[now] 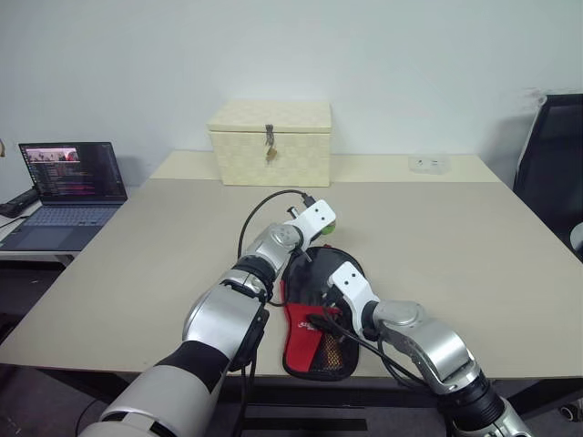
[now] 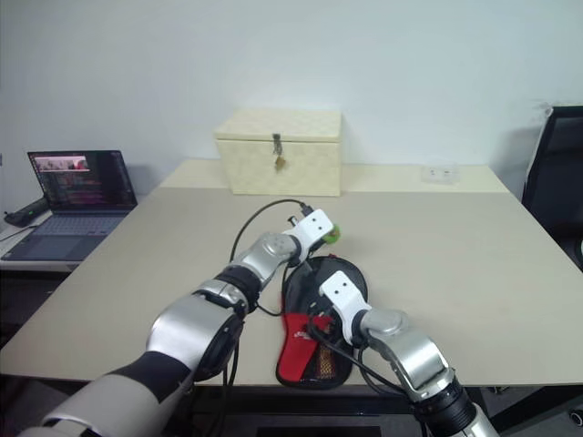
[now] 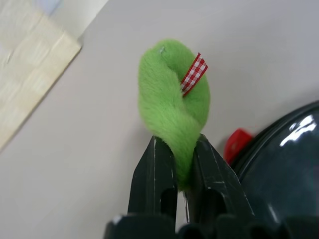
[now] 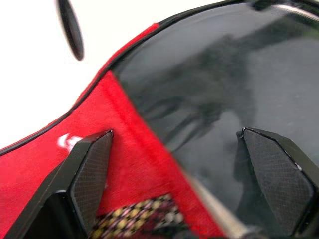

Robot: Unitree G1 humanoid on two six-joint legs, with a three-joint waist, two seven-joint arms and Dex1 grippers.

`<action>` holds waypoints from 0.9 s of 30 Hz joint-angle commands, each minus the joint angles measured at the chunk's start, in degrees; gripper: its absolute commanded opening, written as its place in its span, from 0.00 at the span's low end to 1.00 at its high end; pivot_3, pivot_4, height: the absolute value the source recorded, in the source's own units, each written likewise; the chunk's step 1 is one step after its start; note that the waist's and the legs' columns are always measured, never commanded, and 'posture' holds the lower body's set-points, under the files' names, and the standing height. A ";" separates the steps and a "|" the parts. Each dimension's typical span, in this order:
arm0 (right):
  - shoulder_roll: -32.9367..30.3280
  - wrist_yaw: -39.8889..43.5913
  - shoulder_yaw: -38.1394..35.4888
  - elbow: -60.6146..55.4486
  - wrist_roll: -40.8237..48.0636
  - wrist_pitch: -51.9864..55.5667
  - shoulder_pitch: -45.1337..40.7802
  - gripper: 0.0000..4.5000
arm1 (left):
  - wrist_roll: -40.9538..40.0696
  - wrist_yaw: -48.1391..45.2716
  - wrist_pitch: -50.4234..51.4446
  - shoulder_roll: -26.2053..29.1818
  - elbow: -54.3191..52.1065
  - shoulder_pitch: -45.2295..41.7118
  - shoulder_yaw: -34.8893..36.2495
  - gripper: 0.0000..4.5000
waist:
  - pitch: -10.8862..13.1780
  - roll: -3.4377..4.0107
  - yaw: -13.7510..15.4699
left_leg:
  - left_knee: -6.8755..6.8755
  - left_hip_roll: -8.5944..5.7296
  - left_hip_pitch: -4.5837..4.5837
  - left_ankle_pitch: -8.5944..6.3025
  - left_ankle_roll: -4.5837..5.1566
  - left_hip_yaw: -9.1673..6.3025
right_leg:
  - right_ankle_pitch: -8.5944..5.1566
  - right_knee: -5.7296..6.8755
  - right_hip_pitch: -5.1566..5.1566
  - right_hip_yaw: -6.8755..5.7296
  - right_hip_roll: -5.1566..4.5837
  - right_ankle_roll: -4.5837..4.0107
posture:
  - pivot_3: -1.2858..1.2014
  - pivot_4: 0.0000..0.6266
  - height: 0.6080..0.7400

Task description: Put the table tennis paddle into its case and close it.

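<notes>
Cream woven box (image 1: 271, 142) behind case (image 1: 314, 341)

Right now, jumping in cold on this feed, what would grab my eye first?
The bright green fuzzy tag with a red checked ribbon, pinched in the shut left gripper above the table near its middle. Just below it lies the red and black case at the table's near edge, with the open right gripper straddling it.

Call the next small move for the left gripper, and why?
Probably keep drawing the green tab along the case's rim. The left gripper is shut on that fuzzy tab, beside the round end of the case, apparently its zip pull. The right gripper is open over the red panel, holding nothing, so it could steady the case.
</notes>
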 commanded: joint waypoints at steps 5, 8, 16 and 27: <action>0.06 -0.21 3.76 1.55 0.13 5.19 4.14 1.00 | 5.39 -0.22 -8.71 -5.47 -1.31 -3.75 -4.87 0.00 | -0.03 -0.03 0.12 | -0.01 -0.01 -0.01 0.00 0.00 -0.02 | 0.02 -0.14 0.07 -0.03 -0.01 0.04 | 0.52 0.24 1.00; 0.40 -0.52 3.82 1.66 0.09 5.15 4.10 1.00 | 4.71 -3.71 -11.59 -7.72 -1.49 -3.66 -4.55 0.00 | -0.04 -0.03 0.12 | -0.02 -0.01 -0.01 0.00 0.00 -0.01 | 0.02 -0.16 0.06 -0.03 -0.01 0.04 | 0.52 0.24 1.00; 0.91 -0.27 3.35 2.93 -0.38 4.34 3.46 1.00 | 3.39 -11.24 -16.15 -10.52 -1.93 -1.26 -3.69 0.00 | -0.05 -0.02 0.06 | -0.03 -0.01 0.00 0.00 0.00 0.01 | 0.02 -0.17 0.07 -0.02 -0.01 0.04 | 0.52 0.24 1.00; 2.24 0.05 2.75 5.56 -0.42 3.36 0.98 1.00 | 0.66 -18.44 -14.32 -9.41 -2.00 0.47 -1.33 0.29 | -0.29 0.00 -0.17 | -0.02 -0.01 0.10 0.00 0.01 0.05 | 0.02 -0.12 0.12 0.02 0.06 0.04 | 0.52 0.24 1.00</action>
